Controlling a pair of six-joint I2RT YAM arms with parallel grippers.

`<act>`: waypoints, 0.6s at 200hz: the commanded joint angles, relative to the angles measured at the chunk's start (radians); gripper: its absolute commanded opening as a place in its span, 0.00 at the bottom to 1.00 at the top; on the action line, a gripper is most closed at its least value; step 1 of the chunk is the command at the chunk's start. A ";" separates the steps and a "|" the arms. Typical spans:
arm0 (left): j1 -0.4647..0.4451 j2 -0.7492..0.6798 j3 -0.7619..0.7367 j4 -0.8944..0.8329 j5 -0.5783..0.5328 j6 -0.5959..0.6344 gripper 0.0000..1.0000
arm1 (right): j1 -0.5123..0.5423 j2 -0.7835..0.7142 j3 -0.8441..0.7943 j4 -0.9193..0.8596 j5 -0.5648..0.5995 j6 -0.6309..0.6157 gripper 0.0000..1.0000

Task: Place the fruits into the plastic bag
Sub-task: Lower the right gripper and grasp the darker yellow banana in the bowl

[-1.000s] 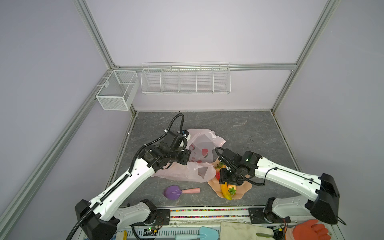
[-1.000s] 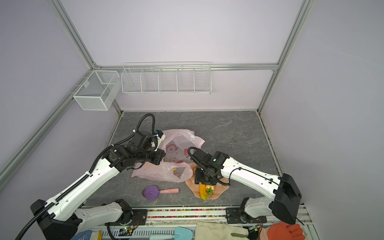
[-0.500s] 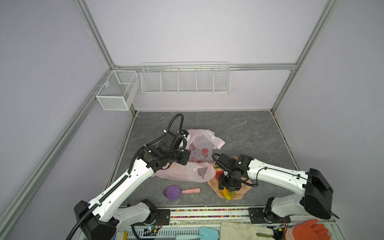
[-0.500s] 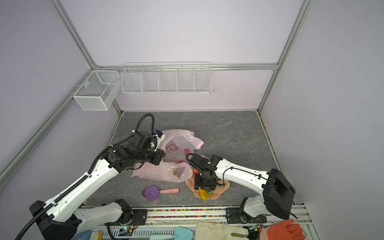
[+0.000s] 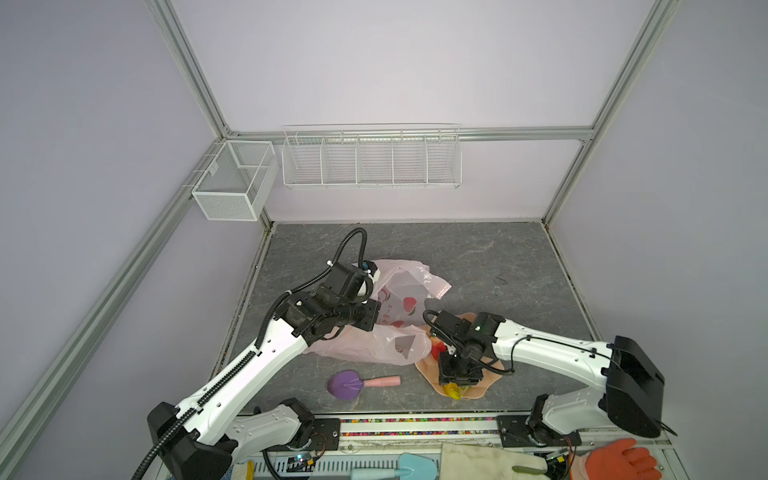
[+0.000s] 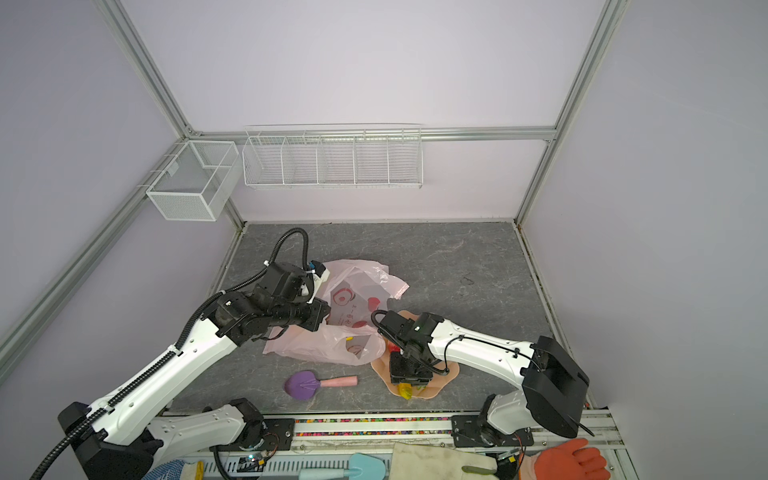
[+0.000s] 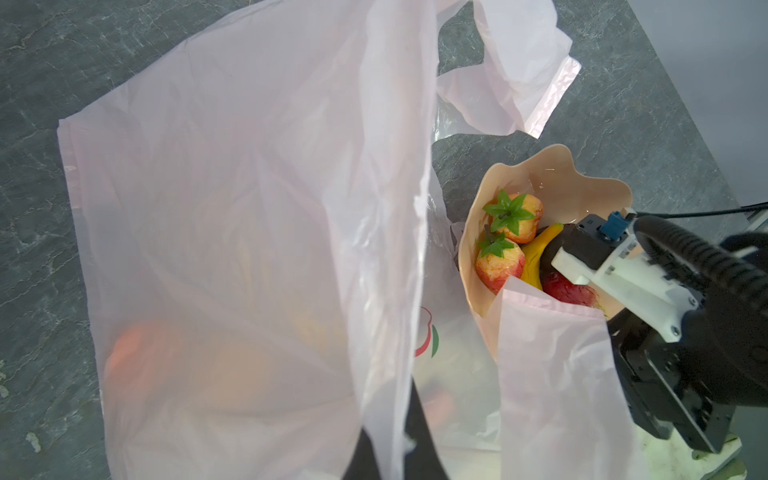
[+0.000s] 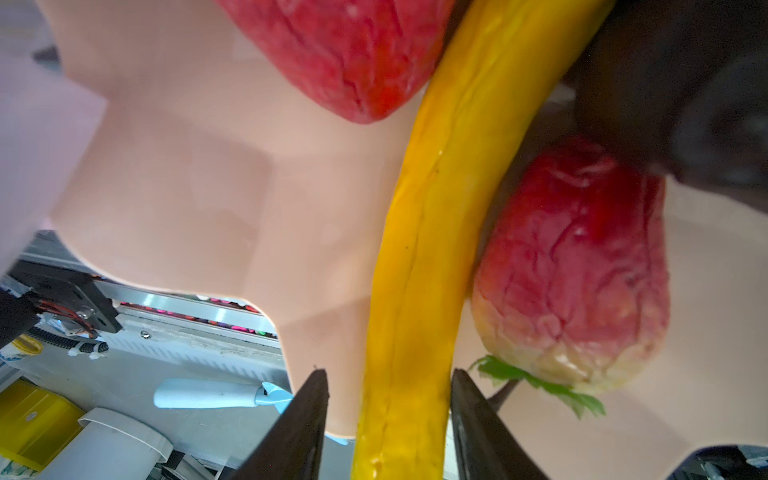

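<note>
**Right pincer sinks around a banana while the left one holds the bag**

Seen from above, 2 white robot arms reach over a grey stone-patterned table. A pale pink plastic bag lies crumpled near the middle. Just beside it on the right, touching its film, sits a peach wavy-edged bowl of toy fruits. A purple scoop lies apart, in front of the bag.

Compared with 1 second ago, the right arm has drawn in. Its right pincer has dropped from above the bowl's far side down among the fruits. Its wrist camera shows 2 dark fingertips standing either side of a yellow banana. The jaws are partly open: one tip is about touching the peel and the other leaves a sliver of gap. Nothing is gripped yet. In the left wrist view, 2 strawberries with green tops and another red fruit lie against the banana.

The left arm has not shifted. Its left pincer is closed tight on a fold of the bag's film, lifting the upper layer, and the opening appears to face the bowl. Blurred orange and yellow shapes show through the film, so some fruits seem to be inside already.

The banana looks like the next piece to go. The jaws must finish closing before any lift.
</note>
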 commanded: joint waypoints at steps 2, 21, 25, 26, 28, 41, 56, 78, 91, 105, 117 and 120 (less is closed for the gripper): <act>0.002 -0.015 -0.009 -0.005 0.004 -0.002 0.00 | 0.009 -0.011 -0.023 -0.011 -0.012 0.018 0.50; 0.002 -0.014 -0.009 -0.005 0.005 -0.002 0.00 | 0.012 -0.010 -0.027 -0.008 -0.014 0.019 0.49; 0.002 -0.014 -0.010 -0.005 0.005 -0.002 0.00 | 0.012 -0.007 -0.027 -0.008 -0.015 0.019 0.49; 0.002 -0.013 -0.011 -0.005 0.005 -0.002 0.00 | 0.013 -0.008 -0.027 -0.008 -0.015 0.020 0.49; 0.002 -0.014 -0.010 -0.005 0.004 -0.002 0.00 | 0.013 -0.006 -0.027 -0.008 -0.016 0.020 0.49; 0.002 -0.014 -0.009 -0.005 0.005 -0.003 0.00 | 0.016 -0.005 -0.027 -0.011 -0.015 0.019 0.47; 0.002 -0.015 -0.008 -0.006 0.004 -0.003 0.00 | 0.016 -0.011 -0.024 -0.015 -0.010 0.020 0.45; 0.002 -0.014 -0.006 -0.008 0.003 -0.002 0.00 | 0.017 -0.019 -0.020 -0.023 -0.010 0.023 0.40; 0.002 -0.016 -0.006 -0.008 0.004 -0.003 0.00 | 0.018 -0.024 -0.016 -0.031 -0.006 0.024 0.37; 0.002 -0.013 -0.005 -0.007 0.005 -0.003 0.00 | 0.019 -0.030 -0.014 -0.035 -0.001 0.024 0.34; 0.002 -0.014 -0.005 -0.006 0.005 -0.005 0.00 | 0.018 -0.038 -0.006 -0.050 0.005 0.025 0.31; 0.002 -0.015 -0.004 -0.007 0.005 -0.004 0.00 | 0.018 -0.041 -0.004 -0.066 0.007 0.026 0.30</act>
